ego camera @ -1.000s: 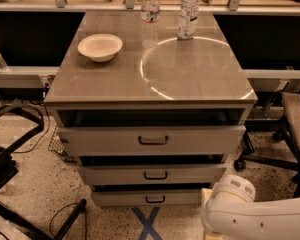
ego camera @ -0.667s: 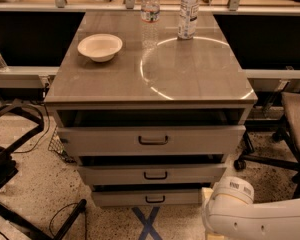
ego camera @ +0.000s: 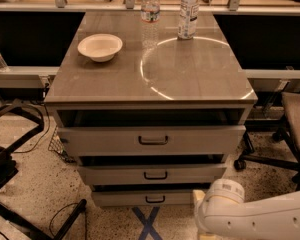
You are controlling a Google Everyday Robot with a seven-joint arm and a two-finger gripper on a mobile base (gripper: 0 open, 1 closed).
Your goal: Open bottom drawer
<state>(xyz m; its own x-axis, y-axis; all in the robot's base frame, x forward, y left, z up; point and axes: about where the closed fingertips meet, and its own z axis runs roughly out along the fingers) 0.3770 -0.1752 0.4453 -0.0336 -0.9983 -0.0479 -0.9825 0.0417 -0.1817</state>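
Observation:
The bottom drawer (ego camera: 121,198) is the lowest, slimmest grey-taupe front of the cabinet, with a small dark bar handle (ego camera: 155,199). It stands a little out, with a dark gap above it. The middle drawer (ego camera: 152,174) and the tall top drawer (ego camera: 150,140) also stand slightly out. My white arm (ego camera: 250,216) shows, at the bottom right, its rounded end just right of the bottom drawer's front. My gripper is partly in view.
On the cabinet top (ego camera: 190,74) stand a white bowl (ego camera: 100,46) and two water bottles (ego camera: 150,6) (ego camera: 188,10). A blue X (ego camera: 149,223) marks the floor in front. An office chair (ego camera: 290,134) stands at the right, black chair legs (ego camera: 20,184) and cables at the left.

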